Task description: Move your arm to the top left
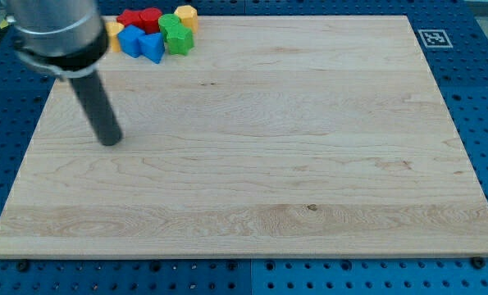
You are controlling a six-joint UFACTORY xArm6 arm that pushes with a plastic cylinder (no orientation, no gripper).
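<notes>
My dark rod comes down from the view's top left and its tip (110,141) rests on the wooden board (260,164) near the left edge. A tight cluster of blocks sits at the board's top left, above and to the right of the tip, well apart from it: red blocks (140,17), blue blocks (140,41), green blocks (175,34), a yellow block (185,14), and an orange-yellow block (114,34) partly hidden behind the arm's body.
A blue pegboard table (473,82) surrounds the board. A black-and-white marker tag (432,38) lies just off the board's top right corner. The arm's grey body (55,33) covers the board's top left corner.
</notes>
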